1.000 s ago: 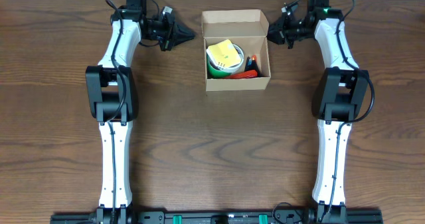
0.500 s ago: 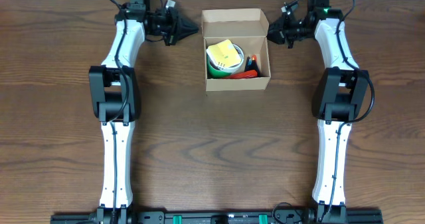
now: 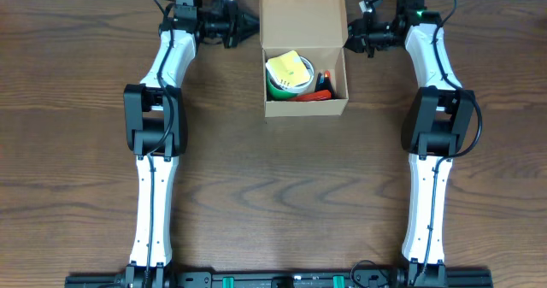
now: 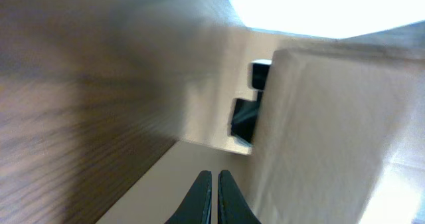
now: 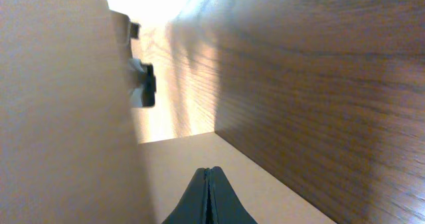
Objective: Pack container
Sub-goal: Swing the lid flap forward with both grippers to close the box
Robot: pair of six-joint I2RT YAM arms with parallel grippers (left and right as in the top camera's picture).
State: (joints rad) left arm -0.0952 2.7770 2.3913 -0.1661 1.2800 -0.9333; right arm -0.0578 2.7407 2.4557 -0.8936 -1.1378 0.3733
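Observation:
The tan cardboard container sits at the back centre of the table, its lid flap open behind it. Inside lie a green tape roll with a yellow piece, a white roll and red items. My left gripper is shut and empty, its tips at the flap's left edge. My right gripper is shut and empty at the flap's right edge. The left wrist view shows shut fingers beside the pale flap. The right wrist view shows shut fingers beside the cardboard.
Dark wood table lies all around the box. The table's back edge runs just behind the flap and both grippers. Each wrist view shows the other gripper as a dark shape past the flap, the left wrist view and the right wrist view.
My left gripper has moved back and right to the flap's left edge. The lid flap now shows a much longer face from above. The right gripper has barely moved.

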